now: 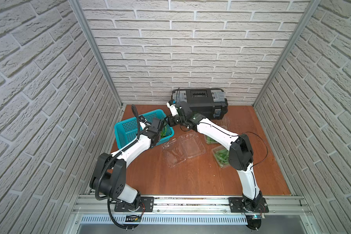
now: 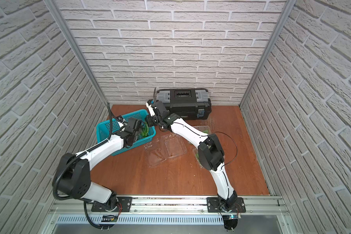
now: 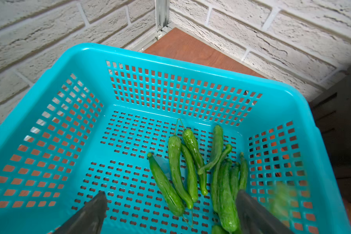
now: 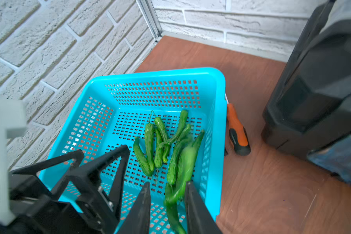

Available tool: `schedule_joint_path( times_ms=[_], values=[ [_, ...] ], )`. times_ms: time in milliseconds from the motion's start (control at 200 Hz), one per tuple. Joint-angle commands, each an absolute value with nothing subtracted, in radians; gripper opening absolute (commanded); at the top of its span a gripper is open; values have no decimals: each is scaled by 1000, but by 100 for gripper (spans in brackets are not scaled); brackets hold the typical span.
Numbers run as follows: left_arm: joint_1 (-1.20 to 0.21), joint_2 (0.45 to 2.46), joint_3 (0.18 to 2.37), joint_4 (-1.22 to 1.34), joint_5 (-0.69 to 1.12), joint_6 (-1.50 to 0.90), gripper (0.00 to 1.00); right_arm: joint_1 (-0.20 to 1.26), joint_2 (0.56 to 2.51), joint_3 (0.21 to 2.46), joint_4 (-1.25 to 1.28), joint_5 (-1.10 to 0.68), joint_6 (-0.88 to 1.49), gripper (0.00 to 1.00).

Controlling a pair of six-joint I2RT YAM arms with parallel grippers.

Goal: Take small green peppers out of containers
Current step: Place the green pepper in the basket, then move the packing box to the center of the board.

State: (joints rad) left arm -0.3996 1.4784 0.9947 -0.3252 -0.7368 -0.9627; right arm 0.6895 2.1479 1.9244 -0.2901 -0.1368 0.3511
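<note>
Both claws hang over the far-left basket [image 4: 156,73], where the unpacked peppers [image 3: 175,168] are collected. The right claw [image 4: 167,184] is parted with a blurred pepper loose between its jaws, and the left claw [image 3: 170,193] is wide open and empty. More peppers sit in containers [image 1: 221,157] on the table's [image 1: 190,178] right; no writing is legible.

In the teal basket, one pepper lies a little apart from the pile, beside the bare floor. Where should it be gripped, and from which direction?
Grip that pepper across its middle, slightly toward the end that stands clear of its neighbour, coming straight down from above. It lies flat on the basket floor with bare floor on its other side, so both jaws probably find room.
</note>
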Motion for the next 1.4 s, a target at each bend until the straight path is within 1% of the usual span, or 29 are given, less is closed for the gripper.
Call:
schedule_joint_path(
  times_ms=[0, 65, 100, 205, 310, 360, 420, 470, 490, 535, 655, 710, 805, 975, 1080, 1235, 1395],
  values=[
    [-397, 1422, 979, -329, -808, -959, 98, 677, 2070, 1825, -196, -97, 368, 31],
    [-395, 1415, 970, -324, -818, -955, 98, 665, 2006, 1732, -151, -43, 367, 31],
    [-393, 1412, 968, -324, -825, -954, 98, 658, 1970, 1682, -145, 15, 374, 31],
    [-389, 1405, 967, -332, -881, -909, 98, 622, 1840, 1523, -145, 237, 366, 30],
    [-386, 1373, 944, -306, -1007, -796, 98, 570, 1670, 1305, -98, 522, 346, 31],
    [-380, 1346, 906, -238, -1072, -703, 98, 537, 1581, 1193, -60, 658, 332, 33],
    [-363, 1311, 833, -82, -1118, -550, 98, 485, 1477, 1082, -40, 786, 313, 35],
    [-339, 1281, 773, 46, -1124, -438, 98, 438, 1411, 1004, -19, 853, 267, 36],
    [-328, 1269, 752, 88, -1119, -403, 98, 419, 1393, 982, -16, 880, 251, 38],
    [-296, 1247, 710, 171, -1096, -347, 98, 370, 1356, 943, -44, 916, 242, 40],
    [-232, 1217, 694, 162, -1011, -336, 98, 259, 1299, 905, -161, 862, 274, 40],
    [-226, 1228, 711, 149, -977, -334, 98, 235, 1284, 890, -176, 829, 291, 40],
    [-228, 1267, 756, 99, -925, -353, 98, 210, 1282, 874, -164, 717, 292, 39],
    [-240, 1358, 865, -16, -784, -416, 98, 195, 1405, 951, -210, 460, 242, 36],
    [-284, 1392, 893, 2, -722, -407, 98, 174, 1476, 998, -244, 316, 262, 36],
    [-347, 1422, 915, 71, -613, -355, 98, 141, 1569, 1069, -331, 276, 320, 36],
    [-406, 1465, 971, 61, -521, -319, 98, 90, 1614, 1091, -378, 251, 365, 36]
  ],
)
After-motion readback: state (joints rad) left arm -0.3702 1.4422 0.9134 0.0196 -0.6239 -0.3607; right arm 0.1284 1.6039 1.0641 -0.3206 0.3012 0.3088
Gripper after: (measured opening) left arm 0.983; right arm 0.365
